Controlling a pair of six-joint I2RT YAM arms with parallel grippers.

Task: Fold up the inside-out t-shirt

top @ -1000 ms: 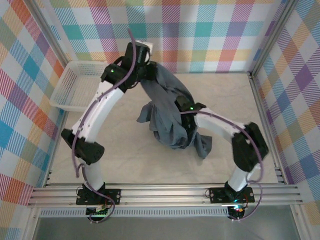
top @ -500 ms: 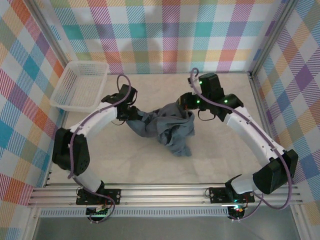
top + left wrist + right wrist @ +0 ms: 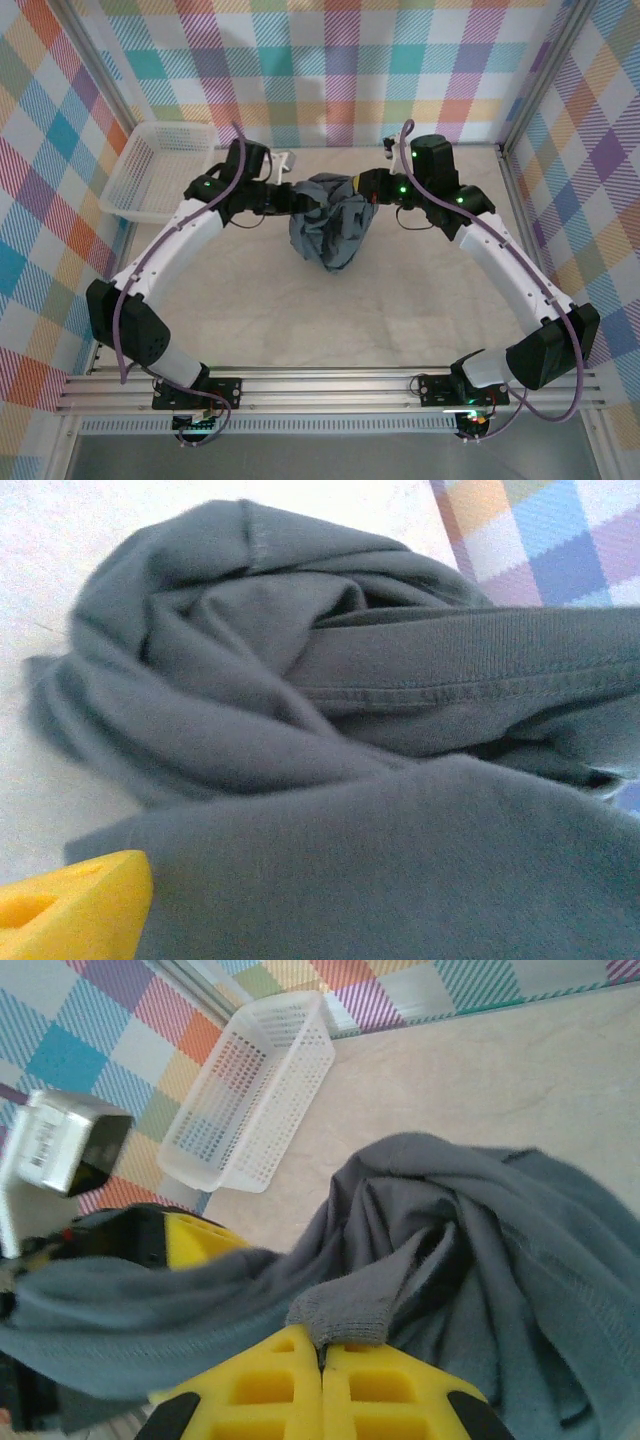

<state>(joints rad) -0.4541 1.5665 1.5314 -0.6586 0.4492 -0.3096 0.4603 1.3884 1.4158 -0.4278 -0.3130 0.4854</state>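
The inside-out t-shirt (image 3: pixel 330 225) is a crumpled slate-grey bunch slung between my two grippers toward the back of the table. My right gripper (image 3: pixel 364 187) is shut on a small fold of its cloth (image 3: pixel 338 1310), pinched between the yellow fingertips (image 3: pixel 270 1380). My left gripper (image 3: pixel 284 196) is at the shirt's left side. One of its yellow fingers (image 3: pixel 70 905) stands far off in the corner of the left wrist view, so the jaws are open, and cloth (image 3: pixel 380 860) drapes over the gap and hides the other finger. A ribbed hem (image 3: pixel 470 650) runs across the bunch.
A white mesh basket (image 3: pixel 160 170) sits at the back left, also seen in the right wrist view (image 3: pixel 250 1090). Plaid walls and a metal frame (image 3: pixel 520 220) close in the pale table (image 3: pixel 330 320). The arms' bases (image 3: pixel 195 385) stand at the near edge.
The right gripper has moved toward the back of the table and the left one toward the near edge, and the shirt bunch is still between them. The left jaws have opened from shut. The right gripper stays pinched on cloth.
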